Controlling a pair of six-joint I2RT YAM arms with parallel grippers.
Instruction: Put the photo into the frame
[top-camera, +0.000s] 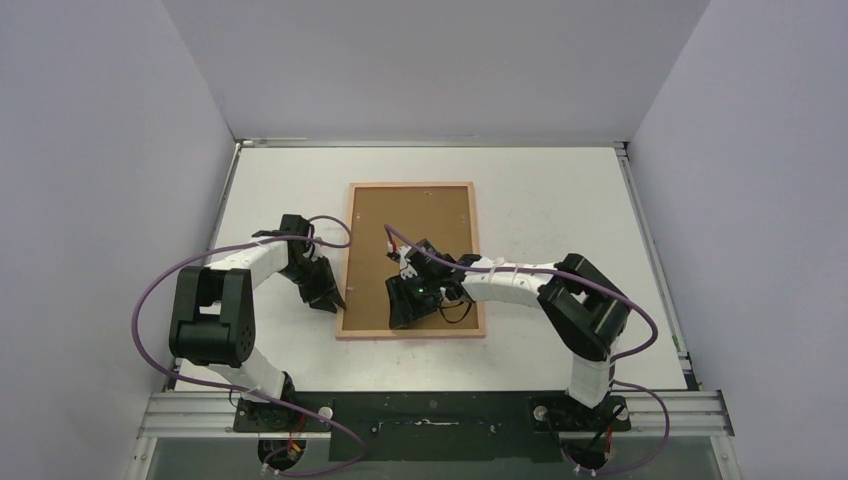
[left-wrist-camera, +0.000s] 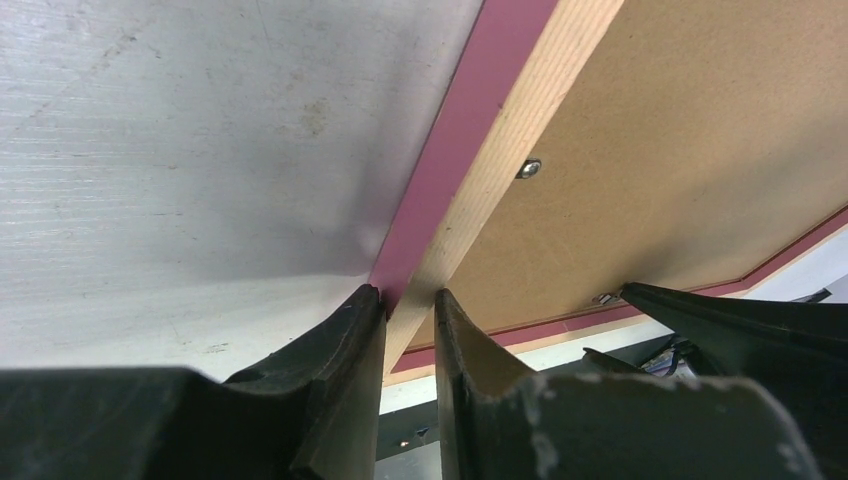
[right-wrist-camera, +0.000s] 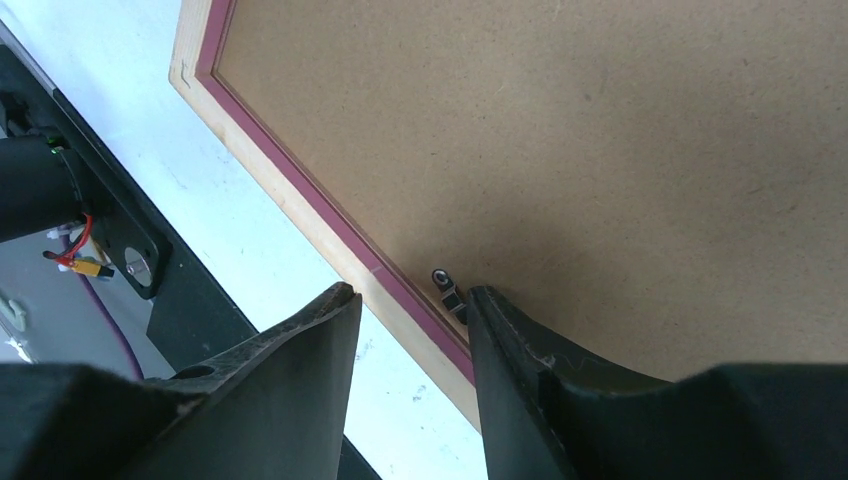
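The frame (top-camera: 410, 187) lies back up on the white table, its pale wood rails around a brown backing board (top-camera: 425, 220). My left gripper (top-camera: 333, 300) sits at the left rail near the front corner. In the left wrist view its fingers (left-wrist-camera: 410, 300) press both sides of that rail (left-wrist-camera: 500, 130), one on the pink outer face and one on the inner edge. My right gripper (top-camera: 403, 320) hangs over the near rail (right-wrist-camera: 300, 215), open (right-wrist-camera: 412, 295), straddling it, with one finger beside a small metal clip (right-wrist-camera: 445, 283). The photo is out of view.
Another metal clip (left-wrist-camera: 529, 168) sits on the inner edge of the left rail. The black mounting bar (top-camera: 430, 425) with the arm bases runs along the near table edge. Grey walls close in the table on the left, right and back.
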